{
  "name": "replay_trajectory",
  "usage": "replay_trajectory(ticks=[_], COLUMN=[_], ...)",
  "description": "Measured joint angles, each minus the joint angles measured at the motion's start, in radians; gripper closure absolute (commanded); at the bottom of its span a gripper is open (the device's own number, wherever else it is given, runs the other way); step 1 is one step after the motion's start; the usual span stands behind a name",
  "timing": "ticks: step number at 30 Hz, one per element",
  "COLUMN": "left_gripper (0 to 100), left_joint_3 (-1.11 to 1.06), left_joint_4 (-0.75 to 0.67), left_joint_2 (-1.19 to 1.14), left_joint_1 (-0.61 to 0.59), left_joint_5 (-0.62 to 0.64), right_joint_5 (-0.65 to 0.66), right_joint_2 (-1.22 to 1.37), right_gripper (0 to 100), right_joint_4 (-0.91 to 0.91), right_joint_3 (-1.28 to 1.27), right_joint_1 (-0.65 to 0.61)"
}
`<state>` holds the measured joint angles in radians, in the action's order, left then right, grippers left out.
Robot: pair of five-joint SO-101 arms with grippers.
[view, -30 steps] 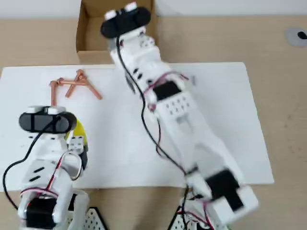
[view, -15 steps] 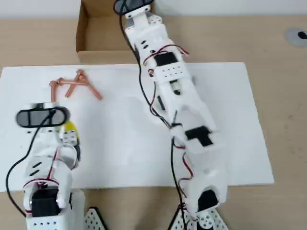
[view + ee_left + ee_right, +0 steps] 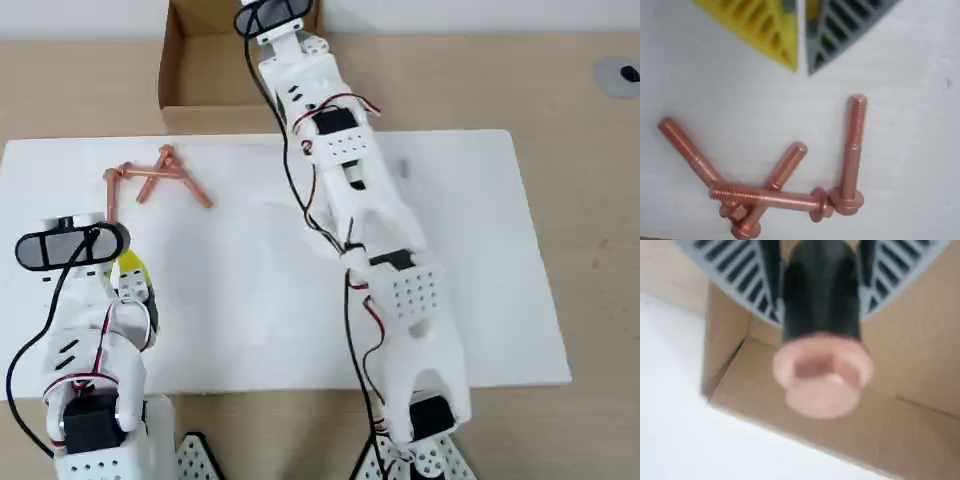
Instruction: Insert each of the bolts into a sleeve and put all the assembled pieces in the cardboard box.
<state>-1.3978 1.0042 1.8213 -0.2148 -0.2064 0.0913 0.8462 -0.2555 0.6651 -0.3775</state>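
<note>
Hanging over the cardboard box (image 3: 195, 75) at the far edge of the counter (image 3: 590, 150), the right claw (image 3: 821, 287) grips a black sleeve (image 3: 821, 300) whose long axis lies across the claw, bolt head (image 3: 822, 375) out toward the wrist camera, so releasing it should need little more than a straight drop. The left claw (image 3: 801, 57), tips drawn almost together on nothing, sits near left, with four loose bolts (image 3: 790, 192) lying flat just beyond it, far closer to that arm. From the high view come both arms' places and the pile; the right wrist view adds the held piece.
</note>
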Motion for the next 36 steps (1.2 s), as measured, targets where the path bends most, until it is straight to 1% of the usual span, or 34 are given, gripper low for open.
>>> replay_trajectory(ticks=[4,10,20,23,25,30,36], left_gripper=[99,99,99,99,99,99,99], left_joint_3=[0.000,0.000,0.000,0.000,0.000,0.000,0.000], left_joint_4=[0.000,0.000,0.000,0.003,0.031,0.094,0.094], left_joint_2=[0.000,0.000,0.000,0.000,0.000,0.000,0.000], left_joint_1=[0.000,0.000,0.000,0.000,0.000,0.005,0.005], left_joint_5=[0.000,0.000,0.000,0.000,0.000,-0.006,-0.005], right_joint_5=[0.051,0.057,0.058,0.089,0.109,0.117,0.120], right_joint_2=[0.058,0.133,0.138,0.138,0.138,0.138,0.135], right_gripper=[98.9,98.9,98.9,98.8,96.9,86.3,85.0], right_joint_4=[-0.005,-0.005,-0.009,-0.011,-0.011,-0.011,-0.037], right_joint_3=[0.006,0.006,0.006,0.006,0.006,0.006,0.021], right_joint_1=[-0.002,-0.002,-0.002,-0.002,-0.002,-0.002,-0.002])
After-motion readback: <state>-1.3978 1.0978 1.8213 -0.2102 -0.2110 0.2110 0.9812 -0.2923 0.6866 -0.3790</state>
